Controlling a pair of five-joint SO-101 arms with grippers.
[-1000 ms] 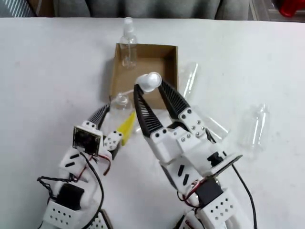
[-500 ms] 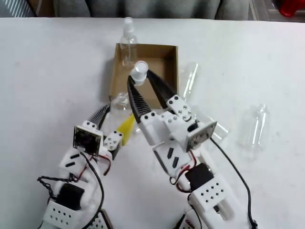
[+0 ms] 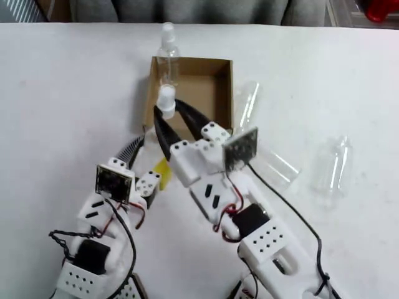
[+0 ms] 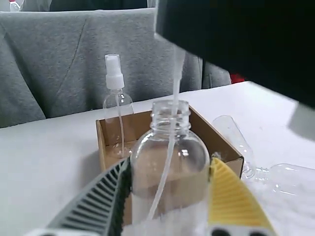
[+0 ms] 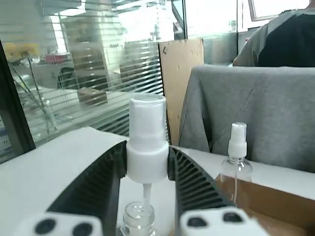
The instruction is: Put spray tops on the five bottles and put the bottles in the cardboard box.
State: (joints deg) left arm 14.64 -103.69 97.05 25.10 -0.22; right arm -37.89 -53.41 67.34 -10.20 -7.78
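My left gripper (image 4: 170,179) is shut on an upright clear bottle (image 4: 170,162), held just in front of the cardboard box (image 3: 212,75). Directly above it, my right gripper (image 5: 146,160) is shut on a white spray top (image 5: 146,140). The spray top's thin tube (image 4: 172,123) hangs down through the bottle's open neck (image 5: 138,215). In the high view the spray top (image 3: 166,99) sits over the box's near left corner, between the right gripper's black fingers (image 3: 163,134). A capped bottle (image 3: 167,56) stands at the box's far left corner.
Three uncapped clear bottles lie on the white table right of the box: one (image 3: 248,103) beside its right wall, one (image 3: 277,165) by the right arm, one (image 3: 330,165) further right. A grey chair back stands beyond the table.
My right gripper has carried the spray top leftward, from over the box's middle to above the held bottle, turning its wrist. The left arm has stayed still.
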